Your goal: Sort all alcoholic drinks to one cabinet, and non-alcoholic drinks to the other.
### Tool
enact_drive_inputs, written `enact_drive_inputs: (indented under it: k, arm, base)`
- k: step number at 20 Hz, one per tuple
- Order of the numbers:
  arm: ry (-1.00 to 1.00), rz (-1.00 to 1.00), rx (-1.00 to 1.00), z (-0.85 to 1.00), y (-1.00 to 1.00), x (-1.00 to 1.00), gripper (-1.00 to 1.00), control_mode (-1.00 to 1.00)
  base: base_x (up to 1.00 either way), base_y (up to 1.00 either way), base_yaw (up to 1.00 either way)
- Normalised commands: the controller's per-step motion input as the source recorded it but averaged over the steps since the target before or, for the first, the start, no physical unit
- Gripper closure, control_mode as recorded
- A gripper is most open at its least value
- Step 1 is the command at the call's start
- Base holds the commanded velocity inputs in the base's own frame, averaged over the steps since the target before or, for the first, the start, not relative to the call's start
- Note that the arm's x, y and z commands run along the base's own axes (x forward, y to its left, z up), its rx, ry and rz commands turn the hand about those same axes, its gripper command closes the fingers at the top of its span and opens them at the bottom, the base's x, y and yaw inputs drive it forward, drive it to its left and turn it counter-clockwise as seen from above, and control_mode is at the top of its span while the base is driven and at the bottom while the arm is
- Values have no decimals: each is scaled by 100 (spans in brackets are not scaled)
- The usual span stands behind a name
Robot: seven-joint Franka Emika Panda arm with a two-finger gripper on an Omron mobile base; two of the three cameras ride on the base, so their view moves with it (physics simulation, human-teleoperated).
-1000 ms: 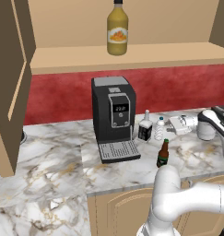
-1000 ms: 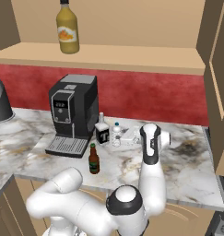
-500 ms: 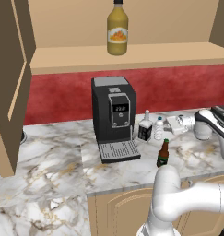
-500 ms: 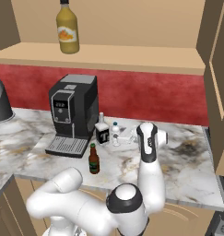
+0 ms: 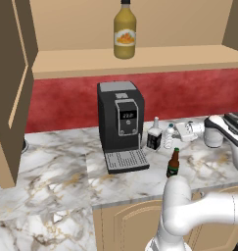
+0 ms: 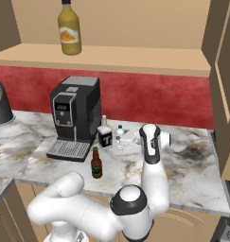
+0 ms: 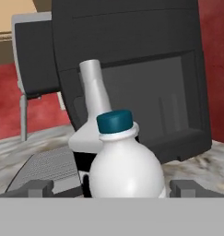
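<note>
While the end effector point(image 7: 111, 186) sits wide open with nothing in it, the water bottle point(image 7: 125, 161) stands on the table right between its tips. Looks light, thin and smooth, so probably squashy; I'd grip the belly, below the cap.
</note>
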Motion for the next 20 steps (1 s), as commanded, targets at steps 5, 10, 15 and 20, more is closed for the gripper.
enact_drive_inputs:
  k: [5,10,15,20]
  arm:
    - [0,0,0,0,2,0,-100,-100]
    - [1,0,0,0,17,0,100,-100]
    - [2,0,0,0,6,0,100,-100]
    - [0,-1,0,33,0,-4,100,-100]
  base:
    - [0,0,0]
    - [0,0,0]
    - [0,0,0]
    - [0,0,0]
